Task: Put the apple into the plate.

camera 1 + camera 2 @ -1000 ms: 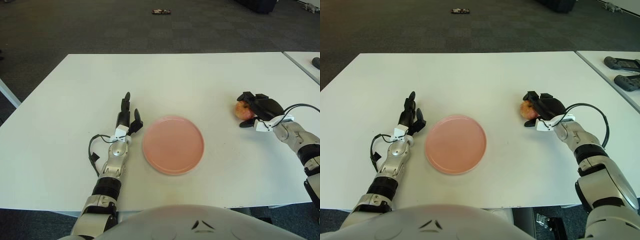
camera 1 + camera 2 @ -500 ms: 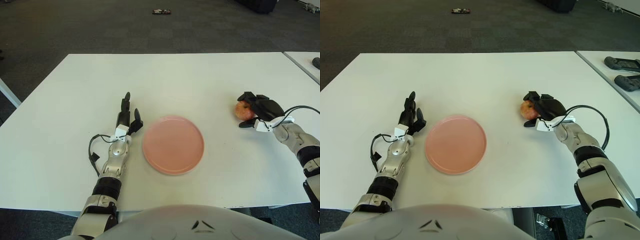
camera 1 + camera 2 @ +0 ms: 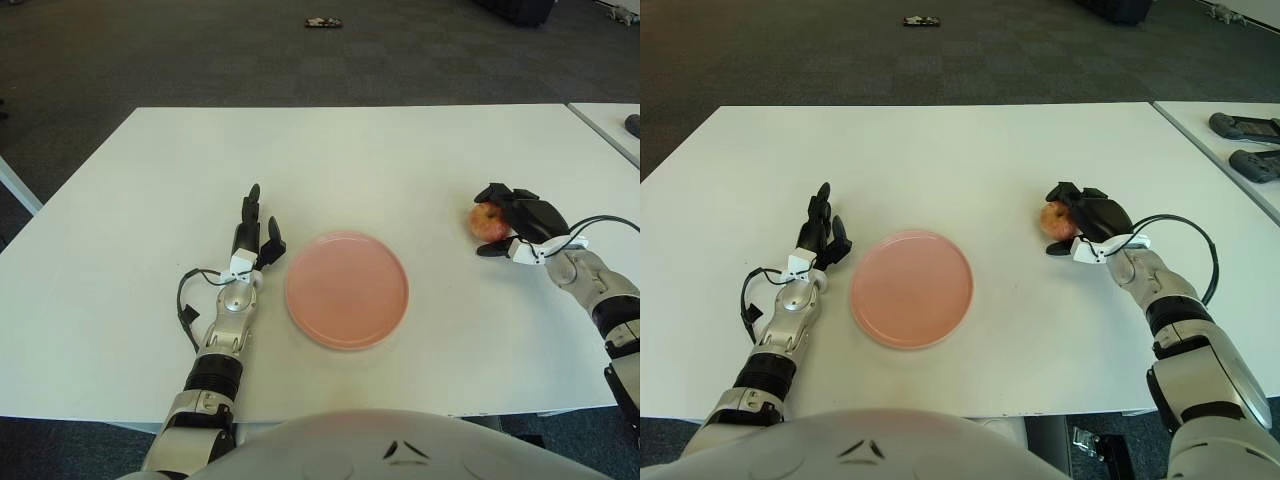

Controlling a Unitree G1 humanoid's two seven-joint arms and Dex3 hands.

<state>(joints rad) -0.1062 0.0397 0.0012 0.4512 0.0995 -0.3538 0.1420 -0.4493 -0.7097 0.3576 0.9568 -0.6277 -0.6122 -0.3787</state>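
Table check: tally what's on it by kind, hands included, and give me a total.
Apples: 1, the apple, held in the right hand.
Plates: 1, the pink plate, nothing in it yet.
Hands: 2, the right hand on the apple; the left hand open, left of the plate.
Total: 4

No text, label or number seems legible anywhere.
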